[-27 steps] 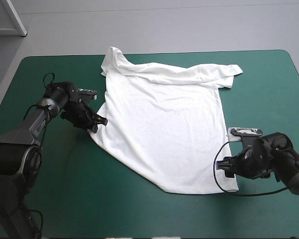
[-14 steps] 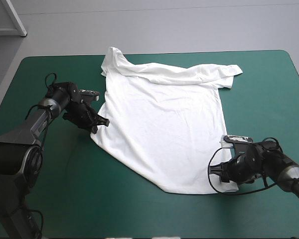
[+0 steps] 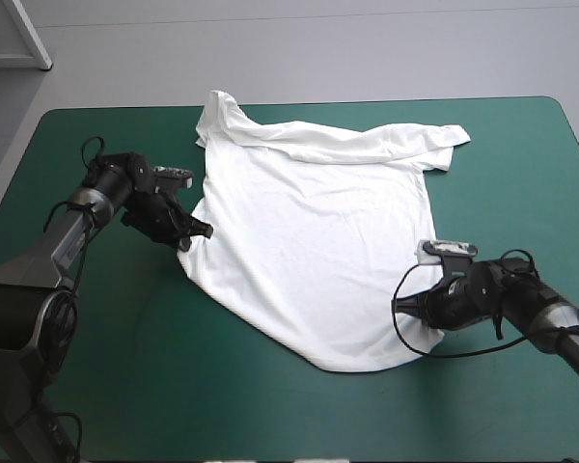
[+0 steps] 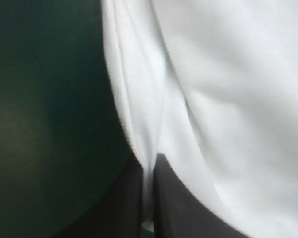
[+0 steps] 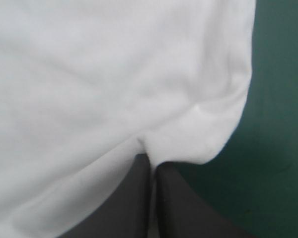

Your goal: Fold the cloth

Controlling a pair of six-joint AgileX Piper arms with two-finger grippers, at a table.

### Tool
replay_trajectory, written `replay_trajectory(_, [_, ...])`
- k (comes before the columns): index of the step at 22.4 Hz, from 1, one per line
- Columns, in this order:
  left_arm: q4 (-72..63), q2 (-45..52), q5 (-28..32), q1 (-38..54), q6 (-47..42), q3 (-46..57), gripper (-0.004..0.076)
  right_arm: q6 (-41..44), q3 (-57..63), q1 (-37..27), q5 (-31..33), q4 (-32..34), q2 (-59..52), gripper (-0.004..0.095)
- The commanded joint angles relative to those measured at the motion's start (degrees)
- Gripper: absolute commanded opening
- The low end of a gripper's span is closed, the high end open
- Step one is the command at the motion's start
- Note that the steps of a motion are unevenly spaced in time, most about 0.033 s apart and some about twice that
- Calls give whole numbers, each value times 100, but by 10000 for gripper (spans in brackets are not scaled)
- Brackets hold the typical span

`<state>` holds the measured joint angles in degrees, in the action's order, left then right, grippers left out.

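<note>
Broadly, the large table [image 3: 96, 386] with its teal-green cover [image 4: 39, 99] fills the high view, and the white short-sleeved cotton T-shirt [image 3: 318, 241] lies on it, spread almost flat. The T-shirt occupies the middle of the table and reaches up to the far edge, where its upper part is gathered into a wrinkled band running from the far left tip toward the right. Its left side runs on a slant toward the near edge, and the lowest part ends in a rounded point, well apart from the near edge of the table.

The left gripper [image 3: 195, 234], with two broad black curved fingers, sits at the left side of the T-shirt, about halfway along it. In the left wrist view the black fingers [image 4: 124, 208] are almost together, with a narrow fold of the white cloth [image 4: 228, 99] pinched between them; the left gripper [image 4: 150, 166] therefore has hold of the T-shirt at its edge, beside bare cover.

The right gripper [image 3: 420, 313] is at the near right corner of the T-shirt. In the right wrist view its black fingers [image 5: 184, 208] meet in a pointed arch with a thin strip of the white cloth [image 5: 89, 74] between them, so the right gripper [image 5: 152, 161] also grips the T-shirt. Just beside it the corner curls in a rounded lobe over the cover [image 5: 278, 148].
</note>
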<state>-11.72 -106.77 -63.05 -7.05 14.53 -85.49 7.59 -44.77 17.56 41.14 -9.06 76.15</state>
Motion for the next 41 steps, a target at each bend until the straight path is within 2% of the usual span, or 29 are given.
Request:
replay_trajectory(1, [-168, 870, -123, -32, -96, -779, -10, -34, -996, -4, 3, 140, -575, -14])
replay_trajectory(5, [-131, 1203, -418, -32, -287, -1751, -10, 143, -2336, -4, 493, 432, -795, -14])
replay_trajectory(11, [-145, 1312, -941, -32, -287, -3986, -10, 204, -4691, -4, 962, 1285, -753, -14])
replay_trajectory(12, [-123, 1312, -928, -32, -287, -4767, -10, 262, -5476, -4, 1117, 1693, -678, -14])
replay_trajectory(16, [6, 1312, -554, -32, -287, -6448, -10, 133, -7509, -4, 1073, 2155, -446, -14])
replay_trajectory(20, [182, 1388, -438, -32, -287, -7248, -10, -104, -8996, -4, 1185, 2275, -411, -14])
replay_trajectory(22, [343, 1583, -428, -32, -253, -7271, -10, -245, -9493, -4, 1443, 2301, -411, -14])
replay_trajectory(28, [275, 1740, -717, -32, -88, -7022, -10, -325, -9567, -4, 1991, 2290, -279, -14])
replay_trajectory(33, [-247, 1573, -593, -32, 158, -5596, -10, -470, -9567, -4, 2846, 2228, 498, -14])
replay_trajectory(35, [-399, 1445, -88, -32, 227, -4908, -10, -530, -9567, -4, 3022, 2240, 981, -14])
replay_trajectory(36, [-440, 1369, 323, -32, 255, -4495, -10, -558, -9567, -4, 2918, 2320, 1348, -14])
replay_trajectory(41, [-653, 794, 1762, -32, 504, -3603, -10, -173, -9567, -4, 2003, 3154, 2711, -14])
